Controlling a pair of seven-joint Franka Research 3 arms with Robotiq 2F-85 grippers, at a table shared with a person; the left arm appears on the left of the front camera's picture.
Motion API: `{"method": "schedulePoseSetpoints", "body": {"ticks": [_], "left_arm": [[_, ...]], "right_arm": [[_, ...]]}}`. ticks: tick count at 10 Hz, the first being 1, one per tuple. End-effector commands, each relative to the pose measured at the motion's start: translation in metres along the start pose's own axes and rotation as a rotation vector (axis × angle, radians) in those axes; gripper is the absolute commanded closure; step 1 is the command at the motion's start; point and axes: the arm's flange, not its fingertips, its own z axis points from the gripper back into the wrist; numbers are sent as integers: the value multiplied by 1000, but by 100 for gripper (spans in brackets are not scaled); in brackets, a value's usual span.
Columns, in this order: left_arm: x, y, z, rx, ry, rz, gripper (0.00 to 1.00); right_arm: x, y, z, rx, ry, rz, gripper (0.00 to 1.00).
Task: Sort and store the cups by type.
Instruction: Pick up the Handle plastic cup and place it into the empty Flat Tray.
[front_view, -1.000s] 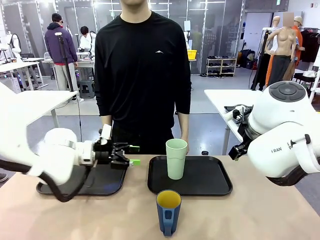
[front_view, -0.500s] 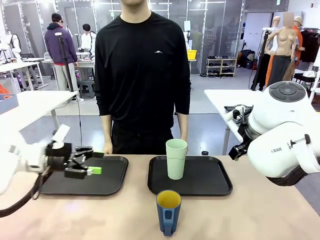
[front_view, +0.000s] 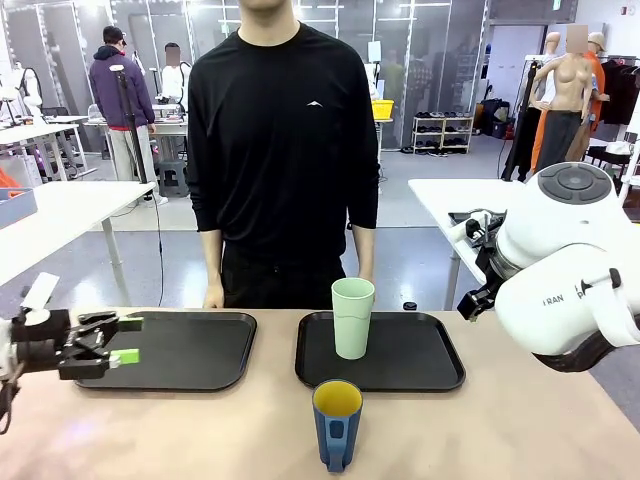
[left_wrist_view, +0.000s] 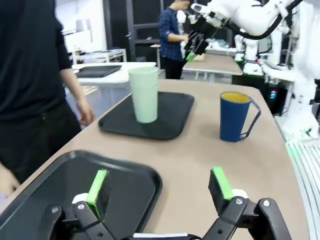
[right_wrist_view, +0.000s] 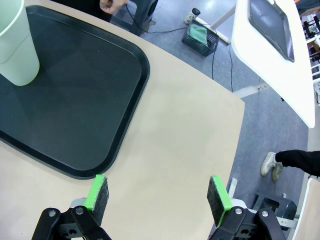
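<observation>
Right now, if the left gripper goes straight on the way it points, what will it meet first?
Probably the mint-green tumbler on the far tray: the open left gripper points across the near tray toward it. The blue mug stands off to the side. Depth is unclear.

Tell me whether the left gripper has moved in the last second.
Yes. The left gripper, open and empty, has drawn back to the robot's left along the left tray, from near its right edge to its left end.

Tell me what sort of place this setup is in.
Likely a robotics lab in an open hall: white worktables beyond this table, people working farther back, glass partitions behind.
</observation>
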Motion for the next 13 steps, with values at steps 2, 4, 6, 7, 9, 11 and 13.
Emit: {"method": "schedulePoseSetpoints", "body": {"ticks": [2,4,6,7,9,11,13], "left_arm": [[31,-33,28,141,196,27,0],[43,-49,42,191,298,102,0],[49,-55,51,171,416,199,0],[50,-54,55,176,427,204,0],[42,6,46,199,386,171,0],[42,6,46,199,386,171,0],[42,6,46,199,386,171,0]], "right_arm": [[0,0,-1,-3,0,1,0],[0,0,-1,-3,0,1,0],[0,0,-1,-3,0,1,0],[0,0,-1,-3,0,1,0],[0,0,-1,-3,0,1,0],[0,0,-1,-3,0,1,0],[0,0,-1,-3,0,1,0]]}}
